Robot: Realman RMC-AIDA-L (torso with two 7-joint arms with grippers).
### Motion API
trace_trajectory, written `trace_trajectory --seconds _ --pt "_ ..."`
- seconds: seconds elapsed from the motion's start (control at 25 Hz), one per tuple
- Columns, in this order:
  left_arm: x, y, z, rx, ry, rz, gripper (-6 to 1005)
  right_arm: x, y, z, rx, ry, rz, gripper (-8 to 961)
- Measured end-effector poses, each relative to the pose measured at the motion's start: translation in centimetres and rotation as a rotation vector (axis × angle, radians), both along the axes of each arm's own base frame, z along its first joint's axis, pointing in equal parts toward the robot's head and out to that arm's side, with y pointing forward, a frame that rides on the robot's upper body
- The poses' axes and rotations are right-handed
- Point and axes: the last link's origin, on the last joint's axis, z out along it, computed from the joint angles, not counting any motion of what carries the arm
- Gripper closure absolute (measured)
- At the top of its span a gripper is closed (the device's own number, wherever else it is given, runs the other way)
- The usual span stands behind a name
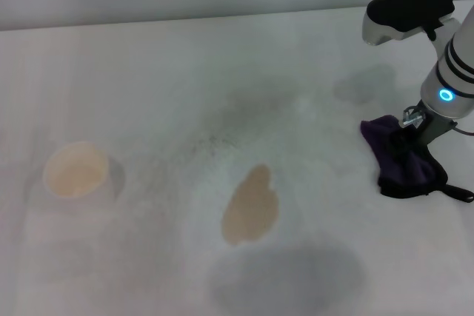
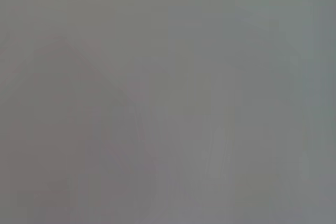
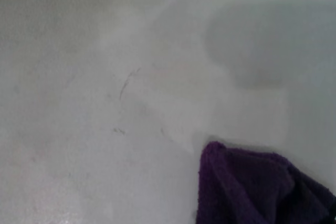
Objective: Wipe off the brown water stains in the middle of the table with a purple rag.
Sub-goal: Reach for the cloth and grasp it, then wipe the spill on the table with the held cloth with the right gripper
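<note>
The brown water stains [image 1: 250,206] form one tan puddle with a small lobe in the middle of the white table [image 1: 170,79]. At the right side lies the purple rag [image 1: 400,159], bunched up, its black loop tag trailing toward the right edge. My right gripper [image 1: 412,137] reaches down into the top of the rag and is closing on the cloth, well to the right of the stain. The right wrist view shows a corner of the rag [image 3: 252,187] over bare tabletop. No left gripper shows in any view.
A white paper cup [image 1: 76,171] with a tan inside stands at the left. Faint grey speckled smudges [image 1: 222,127] run across the table behind the stain. The table's far edge [image 1: 185,20] runs straight along the back. The left wrist view is plain grey.
</note>
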Motion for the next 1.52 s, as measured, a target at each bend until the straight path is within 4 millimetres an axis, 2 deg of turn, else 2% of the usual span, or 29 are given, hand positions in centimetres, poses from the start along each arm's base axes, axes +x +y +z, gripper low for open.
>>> trace_trajectory --seconds 0.16,0.36,0.6,0.8,0.84,0.96,1.08,1.16,1.52 --pt "0.0 0.1 0.0 -0.001 0.0 -0.001 107 -0.2 0.1 0.1 0.009 0.001 0.004 775" --pt "0.3 0.5 0.0 -0.002 0.001 -0.009 107 -1.3 0.3 -0.6 -0.014 0.018 0.047 822" --pt "0.5 0.8 0.2 0.003 0.004 -0.019 107 -4.4 0.5 -2.9 -0.082 0.083 0.151 825" --pt "1.0 1.5 0.2 0.003 0.013 -0.039 107 -7.7 0.6 -5.8 -0.165 0.109 0.265 827" --pt "1.1 1.6 0.2 0.003 0.019 -0.041 107 -8.7 0.5 -6.9 -0.2 0.115 0.298 827" --pt "1.3 1.9 0.1 -0.002 0.033 -0.05 107 -9.8 0.3 -8.0 -0.234 0.124 0.328 828" --pt "1.5 2.1 -0.1 -0.008 0.033 -0.058 107 -11.2 -0.4 -9.5 -0.297 0.121 0.361 829" --pt "1.6 2.2 -0.1 -0.01 0.032 -0.059 107 -12.4 -1.5 -10.9 -0.366 0.13 0.379 829" --pt "1.7 2.1 -0.3 -0.014 0.031 -0.06 107 -14.6 -4.4 -13.0 -0.505 0.2 0.422 828"
